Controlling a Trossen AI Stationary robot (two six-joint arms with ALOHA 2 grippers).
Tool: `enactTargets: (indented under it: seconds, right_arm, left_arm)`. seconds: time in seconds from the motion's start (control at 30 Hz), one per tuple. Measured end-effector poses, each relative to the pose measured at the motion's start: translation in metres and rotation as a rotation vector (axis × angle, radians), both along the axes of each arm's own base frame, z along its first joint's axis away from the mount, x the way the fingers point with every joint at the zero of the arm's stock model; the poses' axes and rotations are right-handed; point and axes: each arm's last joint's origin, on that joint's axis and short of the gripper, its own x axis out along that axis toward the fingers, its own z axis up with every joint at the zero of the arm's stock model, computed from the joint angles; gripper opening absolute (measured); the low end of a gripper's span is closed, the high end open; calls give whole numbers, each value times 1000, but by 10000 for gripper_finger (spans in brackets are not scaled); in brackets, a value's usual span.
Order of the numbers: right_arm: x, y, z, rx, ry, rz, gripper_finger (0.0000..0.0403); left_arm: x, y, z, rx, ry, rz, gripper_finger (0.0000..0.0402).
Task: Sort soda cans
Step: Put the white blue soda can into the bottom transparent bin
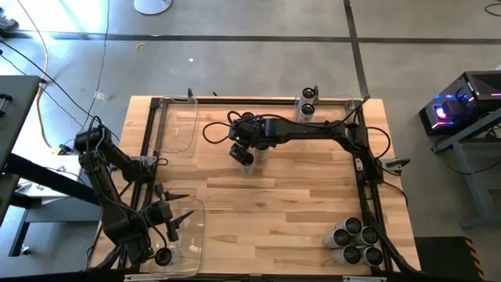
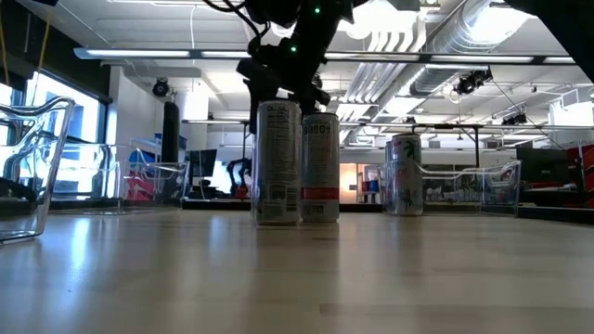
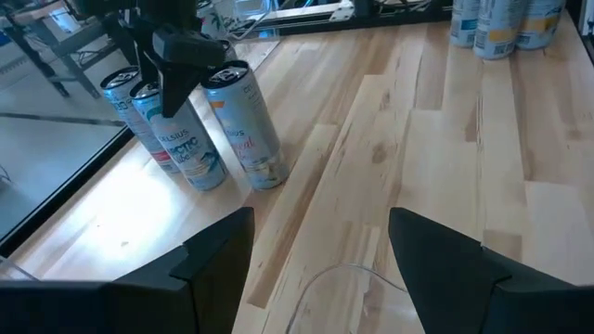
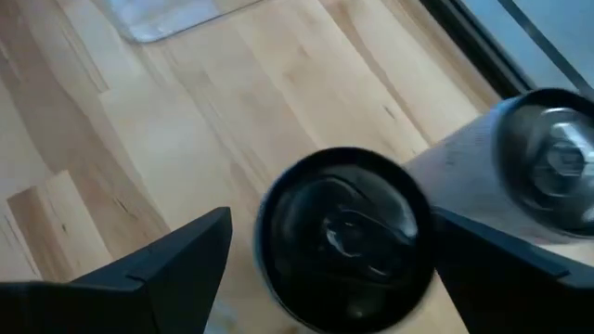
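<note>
The table point(image 1: 274, 211) is pale striped wood, the arms black. One can point(image 4: 339, 237) has a black top; its neighbour point(image 4: 520, 181) is silvery-white (others carry blue and orange print).

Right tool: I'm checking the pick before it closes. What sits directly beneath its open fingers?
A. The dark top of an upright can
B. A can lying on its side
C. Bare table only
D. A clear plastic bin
A: the right wrist view shows the right tool with fingers spread on either side of a dark-topped can standing upright, a second can close beside it.
</note>
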Motion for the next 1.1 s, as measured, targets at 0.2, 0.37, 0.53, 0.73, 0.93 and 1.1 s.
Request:
enactTargets:
  seconds: [0.2,0.37,0.53,0.73,0.93,1.1]
  right_arm:
    - [0,2,-5,-2,11,36,283]
    - [4,5,-4,-34,-7,88,239]
    - [8,27,11,-75,-39,164,239]
    - [14,80,64,-128,-179,332,239]
    - [6,145,112,-87,-333,636,239]
    - [1,189,121,6,-452,958,239]
  left_arm:
    - [0,0,0,0,0,0,243]
    - [0,0,0,-1,-1,0,243]
    - [0,-1,2,-19,3,7,243]
    - [4,-9,26,-72,-3,-7,243]
    - [6,-15,68,-117,-27,-22,243]
    - [1,-12,100,-99,-60,-37,243]
